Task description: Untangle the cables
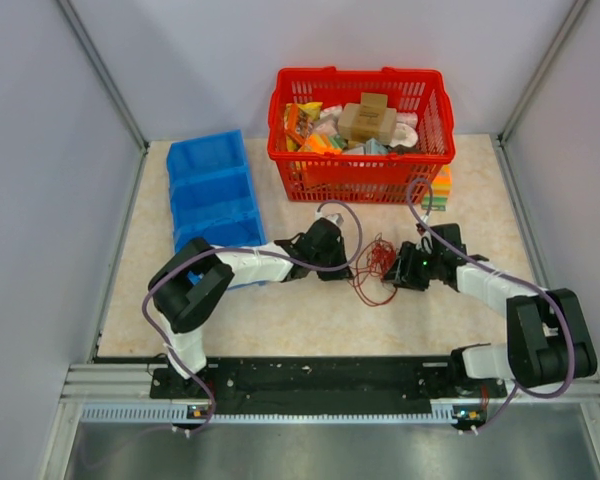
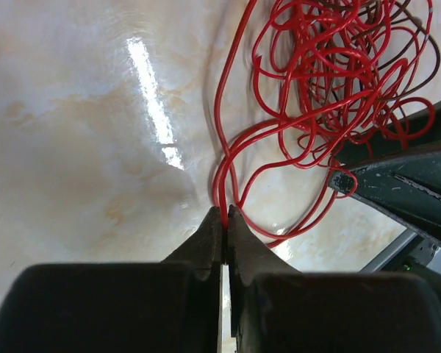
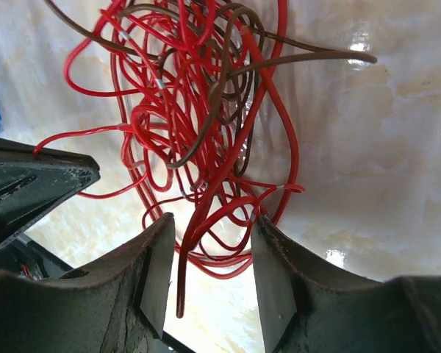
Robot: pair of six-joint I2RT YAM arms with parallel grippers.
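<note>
Step in hand: on the table (image 1: 280,320) between the arms, the left gripper (image 2: 225,213) is clenching a loop at the edge of the cables (image 2: 316,95) while the right gripper (image 3: 212,239) is straddling strands, jaws apart; next, probably, it needs clamping before a gentle pull apart.

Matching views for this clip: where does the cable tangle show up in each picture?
Top external: cables, just right of centre.
Left wrist: upper right, strands trailing to bottom centre.
Right wrist: upper centre, reaching down the middle.
Shared landmark: marbled beige tabletop under the cables.
</note>
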